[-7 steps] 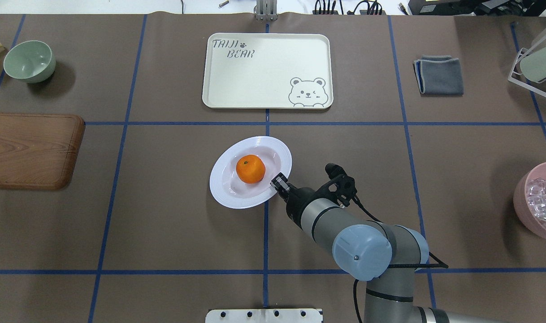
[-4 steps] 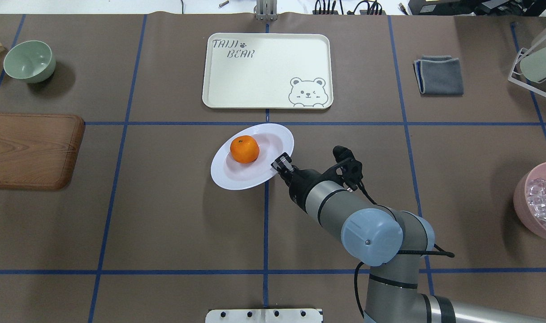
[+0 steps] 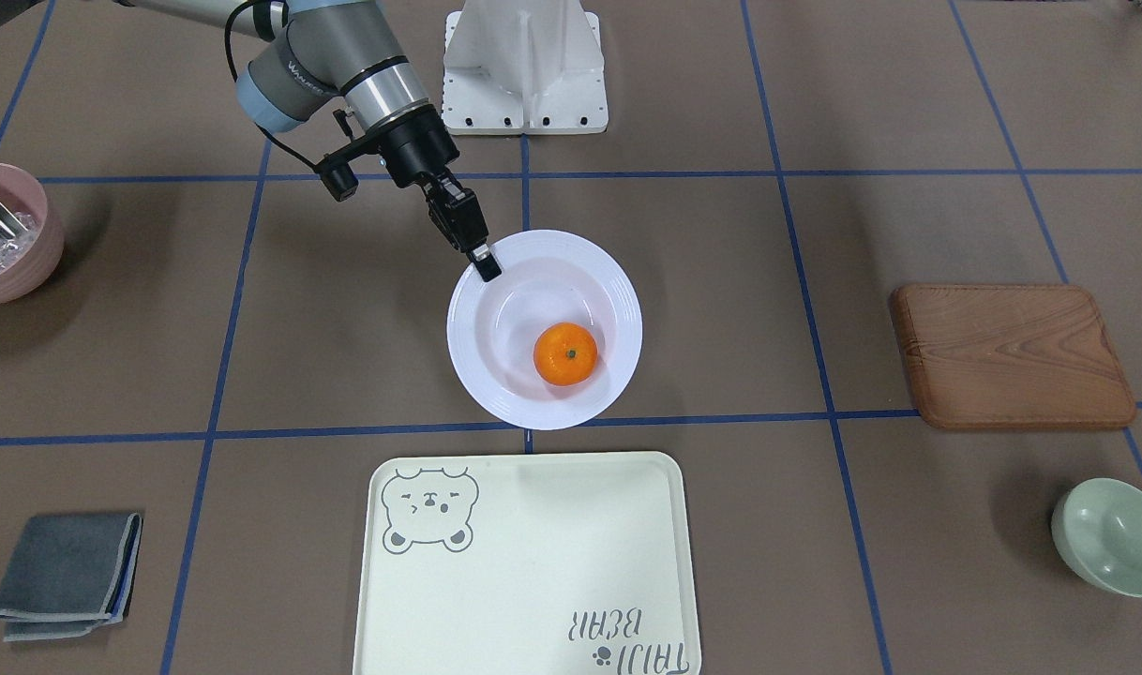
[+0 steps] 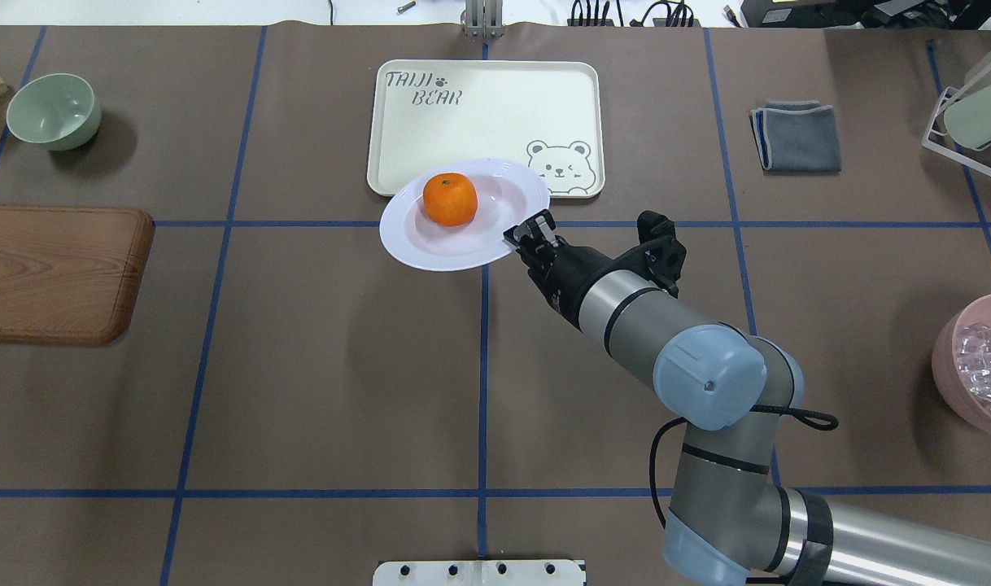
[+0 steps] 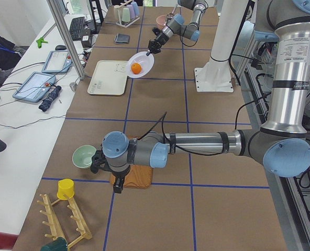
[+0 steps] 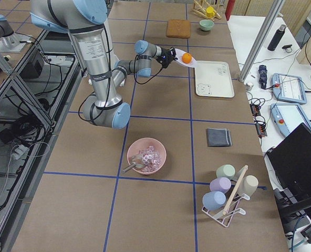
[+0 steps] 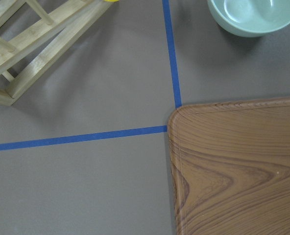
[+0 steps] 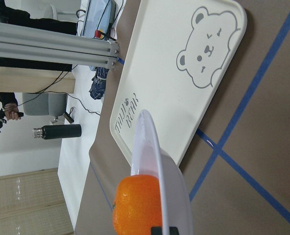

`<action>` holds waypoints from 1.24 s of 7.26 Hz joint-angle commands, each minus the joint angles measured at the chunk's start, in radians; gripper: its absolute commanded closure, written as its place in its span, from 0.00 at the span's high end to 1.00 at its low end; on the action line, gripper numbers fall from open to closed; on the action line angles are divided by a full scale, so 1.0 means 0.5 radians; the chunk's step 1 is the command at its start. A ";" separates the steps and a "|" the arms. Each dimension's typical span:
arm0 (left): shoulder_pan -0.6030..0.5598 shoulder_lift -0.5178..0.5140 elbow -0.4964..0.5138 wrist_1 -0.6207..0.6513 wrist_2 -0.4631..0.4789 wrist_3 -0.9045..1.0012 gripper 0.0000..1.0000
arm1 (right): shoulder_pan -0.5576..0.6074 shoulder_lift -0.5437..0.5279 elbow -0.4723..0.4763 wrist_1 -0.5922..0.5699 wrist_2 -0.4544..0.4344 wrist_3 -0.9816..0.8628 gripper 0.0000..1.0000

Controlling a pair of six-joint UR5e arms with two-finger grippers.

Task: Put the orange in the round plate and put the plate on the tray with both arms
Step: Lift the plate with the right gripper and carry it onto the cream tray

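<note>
The orange (image 4: 450, 198) lies inside the white round plate (image 4: 495, 244). My right gripper (image 4: 530, 232) is shut on the plate's near-right rim and holds it tilted above the table. In the overhead view the plate's far edge overlaps the near edge of the cream tray (image 4: 486, 114). The front-facing view shows the plate (image 3: 496, 375) short of the tray (image 3: 524, 572). The right wrist view looks along the plate rim (image 8: 152, 156) past the orange (image 8: 137, 203) to the tray (image 8: 179, 73). My left gripper (image 5: 117, 184) shows only in the left side view, over the wooden board; I cannot tell its state.
The wooden board (image 4: 56, 273) and a pale green bowl (image 4: 54, 110) lie at the left. A folded grey cloth (image 4: 796, 136), a cup rack (image 4: 971, 114) and a pink bowl (image 4: 980, 362) are at the right. The white base (image 3: 524, 66) stands at the robot's edge.
The right gripper has carried the plate with the orange away from the robot, toward the tray, and higher. The orange has shifted toward the plate's far left side.
</note>
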 commanded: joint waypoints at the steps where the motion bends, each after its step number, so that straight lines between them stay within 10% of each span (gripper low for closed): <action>1: -0.005 0.089 -0.232 0.233 0.004 -0.010 1.00 | 0.144 0.125 -0.188 -0.010 -0.004 0.156 0.00; 9: -0.005 0.184 -0.338 0.231 0.004 -0.010 1.00 | 0.304 1.064 -1.723 -0.053 -0.329 0.577 0.00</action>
